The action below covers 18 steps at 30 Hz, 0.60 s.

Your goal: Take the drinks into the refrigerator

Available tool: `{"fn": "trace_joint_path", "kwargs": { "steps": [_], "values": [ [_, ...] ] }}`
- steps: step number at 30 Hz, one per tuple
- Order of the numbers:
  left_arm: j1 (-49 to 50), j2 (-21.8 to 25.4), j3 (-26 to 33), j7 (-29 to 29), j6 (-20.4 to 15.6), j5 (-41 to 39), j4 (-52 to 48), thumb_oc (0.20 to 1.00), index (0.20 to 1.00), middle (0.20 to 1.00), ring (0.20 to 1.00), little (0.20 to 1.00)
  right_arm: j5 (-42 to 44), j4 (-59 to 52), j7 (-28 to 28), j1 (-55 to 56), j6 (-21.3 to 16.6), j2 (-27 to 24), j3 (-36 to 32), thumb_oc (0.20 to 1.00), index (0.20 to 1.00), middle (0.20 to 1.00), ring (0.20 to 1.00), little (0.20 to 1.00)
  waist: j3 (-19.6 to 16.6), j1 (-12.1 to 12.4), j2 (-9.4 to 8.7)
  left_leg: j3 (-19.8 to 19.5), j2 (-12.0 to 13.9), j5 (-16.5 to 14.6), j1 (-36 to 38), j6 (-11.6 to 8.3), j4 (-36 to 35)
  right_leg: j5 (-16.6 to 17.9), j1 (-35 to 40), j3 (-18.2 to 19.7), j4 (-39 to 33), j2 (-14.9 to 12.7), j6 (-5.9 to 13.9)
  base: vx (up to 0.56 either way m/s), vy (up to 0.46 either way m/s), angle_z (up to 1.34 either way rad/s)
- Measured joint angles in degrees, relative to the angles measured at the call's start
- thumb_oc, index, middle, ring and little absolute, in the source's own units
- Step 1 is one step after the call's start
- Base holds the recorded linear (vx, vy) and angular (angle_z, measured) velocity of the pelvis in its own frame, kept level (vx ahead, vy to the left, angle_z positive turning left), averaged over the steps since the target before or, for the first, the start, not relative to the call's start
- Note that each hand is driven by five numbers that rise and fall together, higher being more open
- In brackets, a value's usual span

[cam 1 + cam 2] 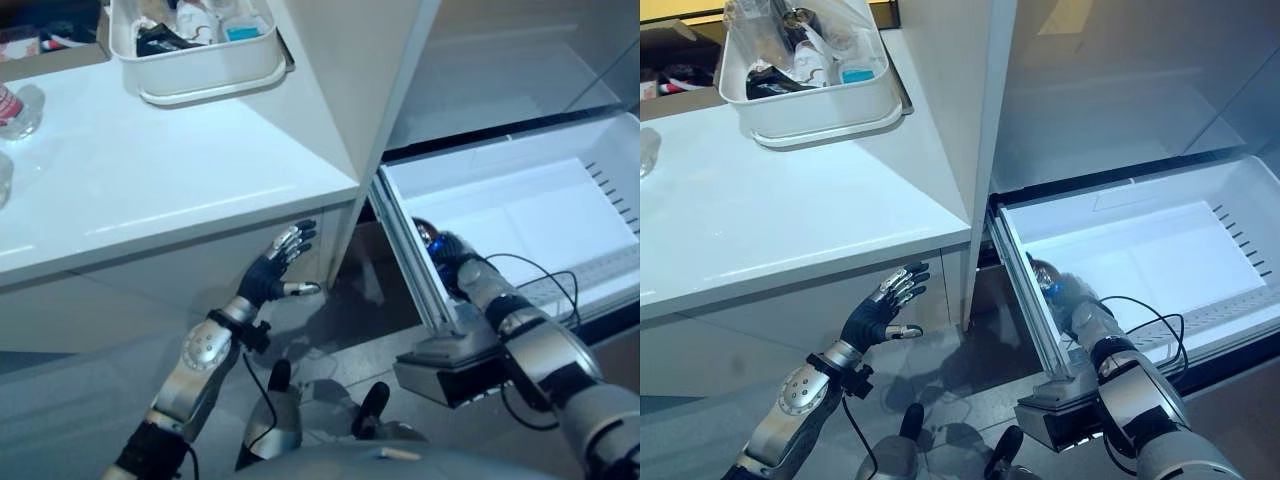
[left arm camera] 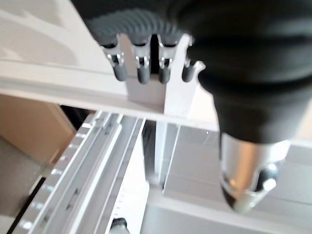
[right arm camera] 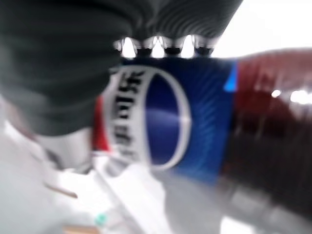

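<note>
A dark cola bottle [image 3: 195, 117] with a blue and red label lies on its side in my right hand [image 1: 455, 262], whose fingers [image 3: 156, 46] are curled over the label. Hand and bottle [image 1: 428, 236] sit just inside the left front corner of the pulled-out white refrigerator drawer [image 1: 530, 215], low against its side wall. My left hand [image 1: 275, 265] hangs in front of the white counter's face, below its edge, with fingers [image 2: 141, 68] straight and spread and the thumb [image 2: 248, 180] apart, holding nothing.
The white counter [image 1: 150, 170] carries a white tub [image 1: 200, 60] of small items at the back and a clear bottle [image 1: 15, 108] at its far left edge. A tall white refrigerator wall [image 1: 340, 80] stands between counter and drawer.
</note>
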Motion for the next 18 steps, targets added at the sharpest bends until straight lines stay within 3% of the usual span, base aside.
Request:
{"fn": "trace_joint_path", "kwargs": {
  "steps": [7,11,16,18],
  "values": [
    [0.3,-0.7,0.7,1.3,0.3,0.0,0.2,1.000,1.000,1.000,1.000,1.000,0.4,-1.3,-0.1,1.1,-0.1,-0.8,-0.8,1.000,1.000,1.000,1.000,1.000,0.0,0.1,-0.01,-0.8,-0.1,0.0,-0.7,-0.01,0.4,0.0,0.0,-0.8,0.0,-0.1,0.01,-0.01,0.005,0.07],
    [0.8,-1.3,1.4,2.6,0.3,0.0,0.2,1.000,1.000,1.000,1.000,1.000,5.7,-2.4,-0.2,3.0,-0.8,-1.0,-4.7,1.000,1.000,1.000,1.000,1.000,0.0,0.1,-0.01,-1.5,-0.3,0.0,-0.9,0.01,0.6,-0.1,0.1,-1.3,0.0,-0.2,0.06,-0.01,0.006,0.07],
    [1.8,-1.7,3.0,4.8,0.3,0.1,0.2,1.000,1.000,1.000,1.000,1.000,24.1,-19.0,-2.0,10.9,-2.9,-1.7,-15.2,1.000,1.000,1.000,1.000,1.000,0.1,-0.1,0.14,-1.2,-0.5,0.0,-0.7,0.03,0.6,-0.2,0.2,-1.1,0.0,-0.4,0.18,0.00,0.000,0.00],
    [1.7,-1.5,3.0,5.0,0.3,0.1,0.2,1.000,1.000,1.000,1.000,1.000,26.5,-24.9,-2.7,12.6,-4.1,-1.8,-17.1,1.000,1.000,1.000,1.000,1.000,0.1,0.0,0.14,-1.2,-0.5,0.0,-0.6,0.04,0.6,-0.2,0.4,-1.0,0.0,-0.4,0.18,0.00,0.000,0.00]
  ]
}}
